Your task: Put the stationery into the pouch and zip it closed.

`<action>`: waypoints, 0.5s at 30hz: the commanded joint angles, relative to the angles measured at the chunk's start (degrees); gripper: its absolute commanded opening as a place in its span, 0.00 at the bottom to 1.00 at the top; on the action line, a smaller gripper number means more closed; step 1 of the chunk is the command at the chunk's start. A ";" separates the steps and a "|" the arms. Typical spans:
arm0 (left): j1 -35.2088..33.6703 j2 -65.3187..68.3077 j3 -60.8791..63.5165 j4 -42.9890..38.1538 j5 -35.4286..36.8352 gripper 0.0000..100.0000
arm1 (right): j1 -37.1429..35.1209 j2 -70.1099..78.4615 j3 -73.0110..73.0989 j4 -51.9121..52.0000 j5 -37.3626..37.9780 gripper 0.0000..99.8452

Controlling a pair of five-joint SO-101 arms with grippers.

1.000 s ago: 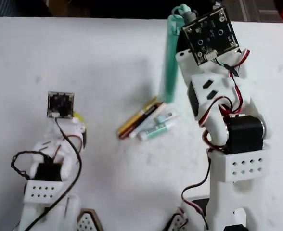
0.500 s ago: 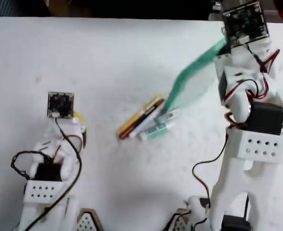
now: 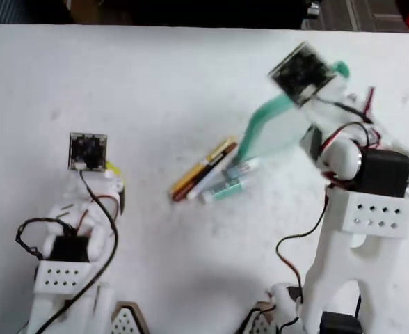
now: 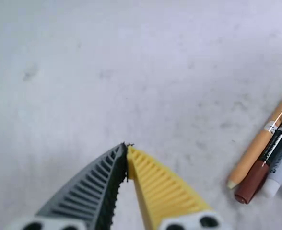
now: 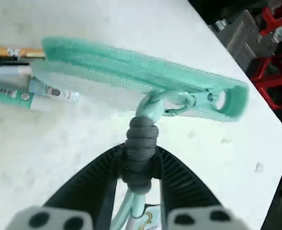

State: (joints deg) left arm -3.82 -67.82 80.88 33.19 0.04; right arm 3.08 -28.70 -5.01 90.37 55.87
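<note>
High view, starting at lower left: the left arm sits low over the white table [image 3: 156, 83]. Its own wrist view shows the left gripper [image 4: 126, 146] with grey and yellow jaws pressed together, holding nothing. In the middle of the frame the stationery [image 3: 211, 174] lies in a loose bundle of pens and markers, all slanting from lower left to upper right. Just right of them is the green pouch [image 3: 274, 129], lifted and tilted. Its long axis climbs from a low end close above the pens to a high end at upper right. There the right gripper [image 5: 140, 158] is clamped on the dark knotted zip pull [image 5: 140, 143]. I cannot tell whether the low end touches the table, or whether the zip is open. To my eye the job now is getting the pouch down. It should lie flat beside the pens, long side parallel to them, zip edge up. The idle arm could then pin the far end before anyone tugs the pull.
</note>
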 commanded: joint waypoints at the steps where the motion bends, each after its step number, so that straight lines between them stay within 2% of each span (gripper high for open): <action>1: 0.84 0.13 -1.41 -1.41 0.18 0.03 | -5.23 -1.54 -2.81 5.67 7.91 0.02; 4: 0.84 0.13 -1.41 -1.41 0.18 0.03 | -11.65 -4.88 -3.69 7.96 10.81 0.02; 9: 0.84 0.13 -1.41 -1.32 0.18 0.03 | -21.14 -9.10 -3.78 7.69 8.09 0.02; 15: 0.84 0.13 -1.41 -1.23 0.18 0.03 | -18.86 -7.08 -3.78 -0.75 -5.01 0.02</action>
State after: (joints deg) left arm -3.82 -67.82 80.88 33.19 0.04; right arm -17.41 -35.91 -6.68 94.51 57.01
